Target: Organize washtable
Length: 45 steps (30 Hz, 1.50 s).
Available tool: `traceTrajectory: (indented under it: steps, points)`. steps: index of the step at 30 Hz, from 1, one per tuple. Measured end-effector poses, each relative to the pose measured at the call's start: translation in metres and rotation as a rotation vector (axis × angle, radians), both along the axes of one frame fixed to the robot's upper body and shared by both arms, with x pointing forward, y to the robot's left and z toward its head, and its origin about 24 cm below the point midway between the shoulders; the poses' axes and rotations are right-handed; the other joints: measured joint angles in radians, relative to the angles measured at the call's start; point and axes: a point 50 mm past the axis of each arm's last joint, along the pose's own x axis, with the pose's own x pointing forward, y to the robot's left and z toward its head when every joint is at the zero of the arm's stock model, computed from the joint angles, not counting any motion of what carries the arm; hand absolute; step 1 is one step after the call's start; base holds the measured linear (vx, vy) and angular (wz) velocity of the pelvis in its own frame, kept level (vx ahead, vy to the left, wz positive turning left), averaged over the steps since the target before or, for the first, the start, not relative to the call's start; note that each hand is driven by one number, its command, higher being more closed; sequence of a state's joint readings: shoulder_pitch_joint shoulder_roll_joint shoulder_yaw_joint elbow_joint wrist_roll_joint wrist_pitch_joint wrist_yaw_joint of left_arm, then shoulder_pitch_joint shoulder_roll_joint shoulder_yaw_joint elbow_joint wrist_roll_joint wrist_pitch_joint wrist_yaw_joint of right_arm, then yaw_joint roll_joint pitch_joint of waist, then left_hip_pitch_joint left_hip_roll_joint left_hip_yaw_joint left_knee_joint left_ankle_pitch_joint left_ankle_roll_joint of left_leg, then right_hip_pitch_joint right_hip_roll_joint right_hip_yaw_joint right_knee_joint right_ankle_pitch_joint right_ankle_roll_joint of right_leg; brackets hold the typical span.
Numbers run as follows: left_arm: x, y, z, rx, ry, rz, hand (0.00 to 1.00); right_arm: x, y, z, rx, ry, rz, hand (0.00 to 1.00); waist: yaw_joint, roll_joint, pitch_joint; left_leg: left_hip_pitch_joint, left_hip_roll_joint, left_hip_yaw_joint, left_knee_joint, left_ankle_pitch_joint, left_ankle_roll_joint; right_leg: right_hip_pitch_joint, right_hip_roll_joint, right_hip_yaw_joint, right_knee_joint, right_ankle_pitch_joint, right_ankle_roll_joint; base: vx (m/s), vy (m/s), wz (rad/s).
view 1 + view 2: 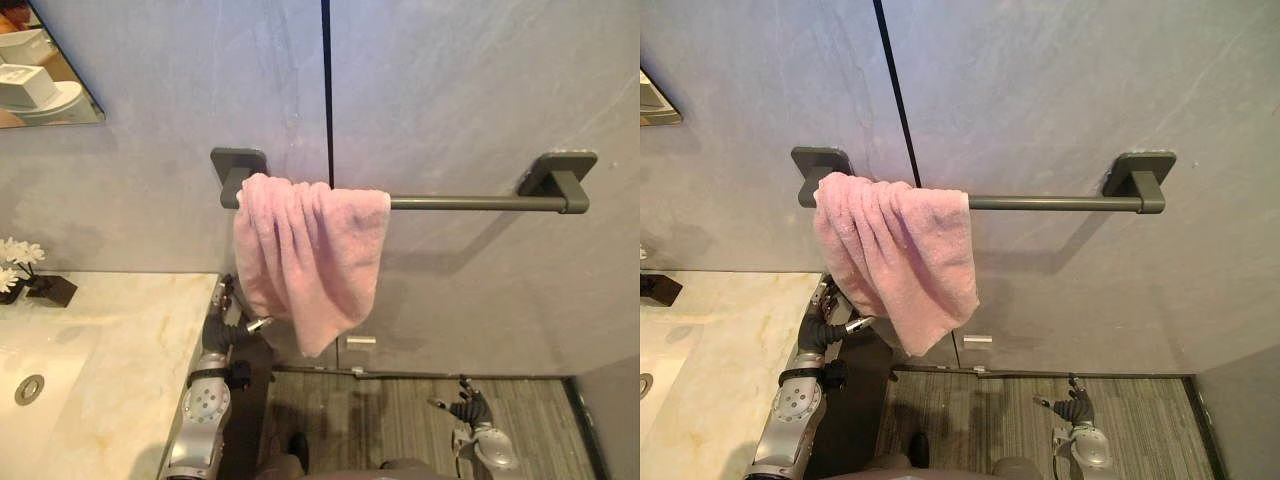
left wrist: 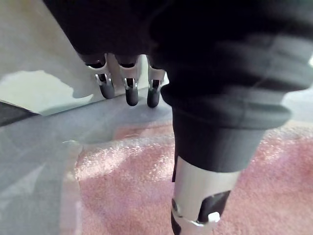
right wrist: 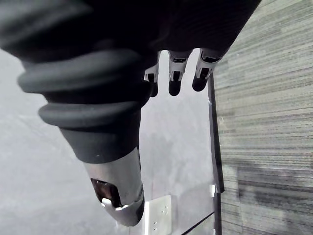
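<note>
While the pink towel (image 1: 310,265) hangs bunched over the left end of the rail (image 1: 470,202), the left hand (image 1: 220,318) just beside its lower edge and the right hand (image 1: 470,408), held low, are empty, fingers slack; towel judged soft, light, slip-prone, best pinched at a hanging corner.

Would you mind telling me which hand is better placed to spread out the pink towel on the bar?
Probably the left hand: it sits right beside the pink towel, fingers relaxed. The right hand hangs low over the floor, well apart.
</note>
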<state>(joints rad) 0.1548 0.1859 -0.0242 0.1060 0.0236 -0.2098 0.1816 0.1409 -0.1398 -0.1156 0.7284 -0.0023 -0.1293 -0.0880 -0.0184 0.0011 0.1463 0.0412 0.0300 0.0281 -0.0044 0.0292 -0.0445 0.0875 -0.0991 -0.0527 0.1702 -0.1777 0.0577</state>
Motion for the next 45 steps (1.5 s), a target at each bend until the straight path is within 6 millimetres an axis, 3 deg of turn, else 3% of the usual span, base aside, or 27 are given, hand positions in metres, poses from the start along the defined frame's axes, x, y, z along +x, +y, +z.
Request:
traceTrajectory:
  steps: [4,6,7,14,18,21,24,27,33,39,43,44,45]
  points:
    - [0.011,-0.004,0.008,0.048,-0.032,-0.049,0.0,-0.002,0.001,-0.001,-0.005,0.011,0.026,0.0,-0.018,0.001,-0.005,0.035,-0.008,0.0,-0.042,0.027,0.009,0.016,-0.005,0.002,-0.011,0.01,0.009,-0.09,0.02,-0.01]
    - [0.023,-0.009,0.01,0.073,-0.038,-0.083,0.0,-0.001,-0.001,0.0,-0.019,0.015,0.048,0.0,-0.023,0.015,-0.016,0.046,-0.01,0.002,-0.09,0.054,0.015,0.014,-0.005,0.011,-0.037,0.034,0.017,-0.12,0.054,-0.06]
    - [0.025,-0.01,0.01,0.077,-0.039,-0.085,1.0,0.0,0.0,0.0,-0.02,0.015,0.056,0.0,-0.024,0.015,-0.016,0.046,-0.011,0.002,-0.09,0.056,0.016,0.014,-0.005,0.013,-0.04,0.035,0.018,-0.11,0.049,-0.07]
    - [0.035,-0.013,0.005,0.147,-0.009,-0.128,1.0,0.002,0.008,-0.001,-0.015,0.015,0.097,0.0,-0.034,0.006,-0.02,0.044,-0.013,0.026,-0.098,0.053,0.011,0.013,-0.006,0.04,-0.075,0.059,0.019,-0.08,0.023,-0.11]
    - [0.035,-0.013,0.004,0.148,-0.004,-0.126,1.0,0.012,0.009,0.009,-0.021,-0.042,0.107,0.0,-0.055,0.005,-0.021,0.041,-0.014,0.03,-0.098,0.05,0.013,0.012,-0.004,0.057,-0.086,0.06,0.02,0.0,-0.001,-0.05]
    - [0.035,-0.013,0.004,0.146,-0.005,-0.125,1.0,0.037,0.011,0.036,-0.04,-0.194,0.134,0.0,-0.054,0.004,-0.021,0.04,-0.012,0.038,-0.097,0.049,0.014,0.007,-0.001,0.069,-0.089,0.063,0.017,0.05,-0.017,-0.11]
    - [0.035,-0.01,0.005,0.153,-0.006,-0.121,1.0,0.074,0.021,0.077,-0.072,-0.407,0.22,0.0,-0.049,0.003,-0.022,0.036,-0.015,0.053,-0.091,0.051,0.018,-0.002,0.002,0.084,-0.094,0.073,0.026,0.08,-0.016,-0.16]
    - [0.036,-0.007,0.006,0.166,-0.008,-0.12,1.0,0.095,0.029,0.102,-0.075,-0.532,0.263,0.0,-0.047,-0.001,-0.025,0.036,-0.014,0.05,-0.091,0.052,0.018,0.004,0.004,0.082,-0.106,0.079,0.023,0.06,-0.023,-0.04]
    - [0.036,-0.011,0.008,0.149,-0.023,-0.128,1.0,0.106,0.047,0.122,-0.078,-0.606,0.414,0.0,-0.039,-0.001,-0.026,0.036,-0.01,0.046,-0.091,0.052,0.018,0.009,0.008,0.088,-0.104,0.081,0.02,0.01,-0.003,0.0]
    - [0.035,-0.03,0.005,0.114,-0.021,-0.187,1.0,0.12,0.102,0.136,-0.017,-0.658,0.706,0.0,-0.018,-0.001,-0.035,0.016,-0.002,0.006,-0.094,0.058,0.012,-0.005,0.011,0.066,-0.099,0.082,0.02,-0.08,-0.017,0.13]
    - [0.034,-0.034,0.004,0.092,-0.019,-0.192,1.0,0.123,0.128,0.143,0.016,-0.688,0.806,0.0,-0.001,0.0,-0.049,0.003,-0.001,-0.004,-0.092,0.067,0.012,-0.007,0.012,0.055,-0.098,0.087,0.018,-0.02,-0.009,0.1]
    - [0.034,-0.037,0.003,0.086,-0.02,-0.195,1.0,0.123,0.133,0.145,0.022,-0.696,0.822,1.0,0.006,0.0,-0.051,0.002,-0.001,-0.007,-0.092,0.068,0.012,-0.006,0.012,0.053,-0.098,0.087,0.018,-0.01,-0.013,0.05]
    - [0.034,-0.038,0.003,0.085,-0.021,-0.193,1.0,0.124,0.135,0.146,0.025,-0.7,0.826,1.0,0.006,0.0,-0.051,0.001,-0.001,-0.009,-0.092,0.069,0.011,-0.006,0.012,0.051,-0.098,0.087,0.018,-0.01,-0.016,0.09]
